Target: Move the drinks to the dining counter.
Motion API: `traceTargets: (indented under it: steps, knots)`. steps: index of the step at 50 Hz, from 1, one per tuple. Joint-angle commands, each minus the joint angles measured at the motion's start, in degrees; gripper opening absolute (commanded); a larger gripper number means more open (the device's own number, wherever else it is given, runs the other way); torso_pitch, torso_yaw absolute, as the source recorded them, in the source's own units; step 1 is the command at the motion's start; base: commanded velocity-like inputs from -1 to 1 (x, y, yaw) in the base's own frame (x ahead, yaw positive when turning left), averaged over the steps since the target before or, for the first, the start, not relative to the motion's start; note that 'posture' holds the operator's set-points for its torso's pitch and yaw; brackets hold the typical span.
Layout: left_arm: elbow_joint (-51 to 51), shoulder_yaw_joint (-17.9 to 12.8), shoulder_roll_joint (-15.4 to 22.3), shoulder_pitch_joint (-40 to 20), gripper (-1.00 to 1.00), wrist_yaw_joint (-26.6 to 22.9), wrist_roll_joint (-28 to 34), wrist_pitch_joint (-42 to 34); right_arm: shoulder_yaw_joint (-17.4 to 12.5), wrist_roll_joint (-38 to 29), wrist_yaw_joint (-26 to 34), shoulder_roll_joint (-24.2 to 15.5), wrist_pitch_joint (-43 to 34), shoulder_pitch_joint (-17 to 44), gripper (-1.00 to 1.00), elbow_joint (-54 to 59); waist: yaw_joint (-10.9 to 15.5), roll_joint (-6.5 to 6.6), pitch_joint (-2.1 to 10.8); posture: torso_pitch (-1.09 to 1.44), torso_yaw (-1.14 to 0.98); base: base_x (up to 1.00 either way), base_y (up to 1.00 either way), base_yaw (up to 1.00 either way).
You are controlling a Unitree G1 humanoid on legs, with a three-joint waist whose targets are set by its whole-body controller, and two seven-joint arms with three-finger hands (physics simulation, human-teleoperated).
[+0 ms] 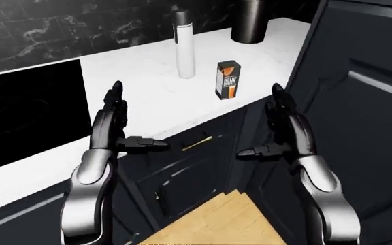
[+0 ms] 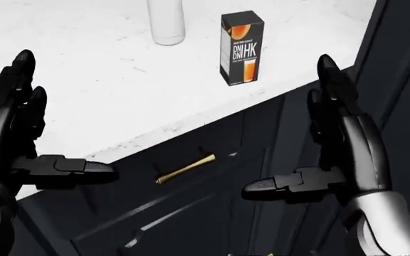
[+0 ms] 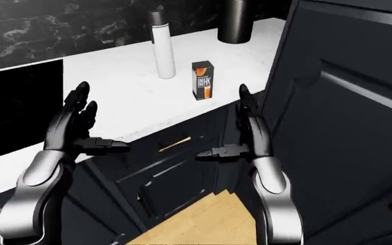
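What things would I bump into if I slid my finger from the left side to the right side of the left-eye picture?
Black stove → robot's left hand → tall white bottle → orange drink carton → dark round canister → robot's right hand → tall dark cabinet.

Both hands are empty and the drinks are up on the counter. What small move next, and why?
Probably reach the right hand up toward the juice carton. It stands upright near the edge of the white counter, nearer than the tall bottle, and the right hand hangs open below counter level, touching nothing.
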State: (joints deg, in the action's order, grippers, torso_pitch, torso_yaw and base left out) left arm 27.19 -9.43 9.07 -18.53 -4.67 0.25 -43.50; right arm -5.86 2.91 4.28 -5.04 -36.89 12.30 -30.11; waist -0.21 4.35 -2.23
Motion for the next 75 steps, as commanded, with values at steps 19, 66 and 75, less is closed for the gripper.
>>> traceTargets:
  steps: [19, 66, 75]
  knots:
    - [5.1, -0.6, 0.7, -1.6, 1.00, -0.1, -2.0, 1.1, -1.2, 1.1, -0.9, -0.8, 0.6, 1.6, 1.00, -5.1, 0.9, 0.29, 2.19, 0.00, 0.00, 0.00, -0.28, 0.00]
    - [4.8, -1.4, 2.0, -3.5, 1.00, 0.7, -3.8, 0.0, 5.5, -3.4, -5.1, 3.1, 3.6, 10.9, 1.00, 7.0, 0.3, -4.01, 2.41, 0.00, 0.00, 0.00, -0.10, 0.00]
    - [4.5, -1.2, 1.9, -3.3, 1.00, 0.8, -3.8, 0.5, 6.6, -4.6, -5.7, 4.9, 5.7, 14.2, 1.00, 13.6, 0.2, -3.80, 2.36, 0.00, 0.00, 0.00, 0.00, 0.00]
